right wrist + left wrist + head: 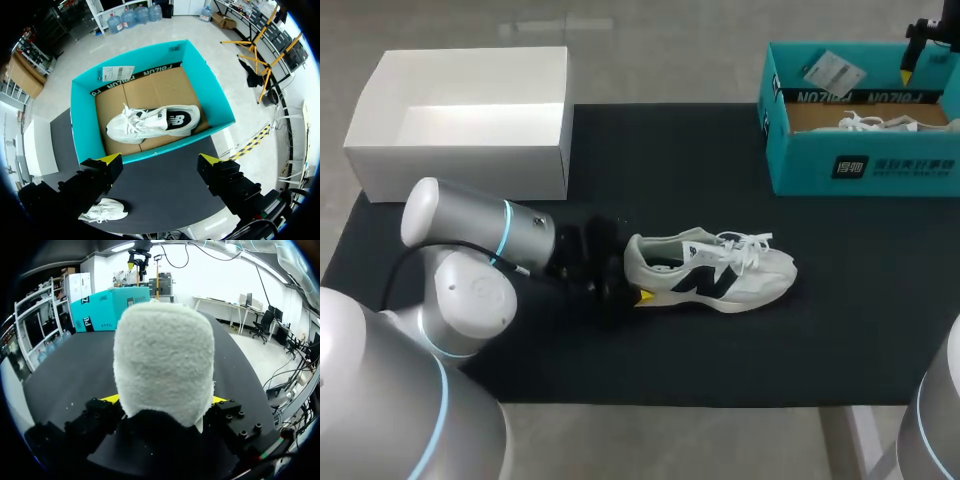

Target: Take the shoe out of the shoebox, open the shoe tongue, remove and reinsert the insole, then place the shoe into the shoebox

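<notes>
- Down on the black tabletop [850, 310], the left end effector [165, 400] is clamped on the heel of the white fabric sneaker with black logo [715, 275].
- The right end effector [160, 167] hovers, fingers apart, above the teal cardboard shoebox [80, 120].

bright, even light from overhead; only a faint soft shadow under the shoe [715, 275] on the black mat [670, 170]; mild sheen on the left arm [460, 215]

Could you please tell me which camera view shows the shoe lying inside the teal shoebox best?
The right wrist view: it looks straight down on the boxed shoe, whole on the teal shoebox floor. The head view catches only its top above the wall; the left wrist view shows just the box's outside.
</notes>
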Controlling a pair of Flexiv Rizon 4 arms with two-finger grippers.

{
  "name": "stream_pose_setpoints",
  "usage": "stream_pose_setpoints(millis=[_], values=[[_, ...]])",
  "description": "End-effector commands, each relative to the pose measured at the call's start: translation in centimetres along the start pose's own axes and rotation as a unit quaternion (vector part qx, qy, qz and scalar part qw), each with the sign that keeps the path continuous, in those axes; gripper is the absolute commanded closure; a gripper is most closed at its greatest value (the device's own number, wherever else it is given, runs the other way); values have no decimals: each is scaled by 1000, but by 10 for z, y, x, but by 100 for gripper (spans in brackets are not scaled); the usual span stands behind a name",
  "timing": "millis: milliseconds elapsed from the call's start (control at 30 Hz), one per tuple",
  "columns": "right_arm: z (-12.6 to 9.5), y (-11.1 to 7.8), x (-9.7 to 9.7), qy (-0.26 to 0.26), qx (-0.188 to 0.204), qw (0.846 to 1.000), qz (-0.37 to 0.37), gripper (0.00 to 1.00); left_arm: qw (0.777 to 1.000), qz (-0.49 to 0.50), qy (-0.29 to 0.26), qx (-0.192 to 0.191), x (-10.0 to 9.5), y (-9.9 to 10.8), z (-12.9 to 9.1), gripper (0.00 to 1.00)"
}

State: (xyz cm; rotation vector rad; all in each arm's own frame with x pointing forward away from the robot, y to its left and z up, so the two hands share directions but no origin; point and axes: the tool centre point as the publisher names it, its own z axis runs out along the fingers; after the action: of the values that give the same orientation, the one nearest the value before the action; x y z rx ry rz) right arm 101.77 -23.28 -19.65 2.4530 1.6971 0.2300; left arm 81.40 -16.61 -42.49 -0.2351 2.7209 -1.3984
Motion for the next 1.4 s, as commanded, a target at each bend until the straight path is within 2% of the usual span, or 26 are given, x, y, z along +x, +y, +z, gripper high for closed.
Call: stream_pose_setpoints(millis=[33, 267, 1233, 1300, 1400], values=[[0, -1, 0, 1, -1, 1000, 0, 0, 1000, 9, 27, -6, -6, 0, -2, 100], [0, -1, 0, 1, -1, 1000, 0, 0, 1000, 9, 23, -12, -5, 5, 1, 100], [0, -1, 0, 1, -1, 1000, 0, 0, 1000, 9, 23, -12, -5, 5, 1, 100], [2, -7, 11, -16, 12, 1000, -1, 0, 1000, 9, 23, -12, -5, 5, 1, 100], [1, -20, 26, -17, 9, 1000, 6, 0, 1000, 9, 23, -12, -5, 5, 1, 100]])
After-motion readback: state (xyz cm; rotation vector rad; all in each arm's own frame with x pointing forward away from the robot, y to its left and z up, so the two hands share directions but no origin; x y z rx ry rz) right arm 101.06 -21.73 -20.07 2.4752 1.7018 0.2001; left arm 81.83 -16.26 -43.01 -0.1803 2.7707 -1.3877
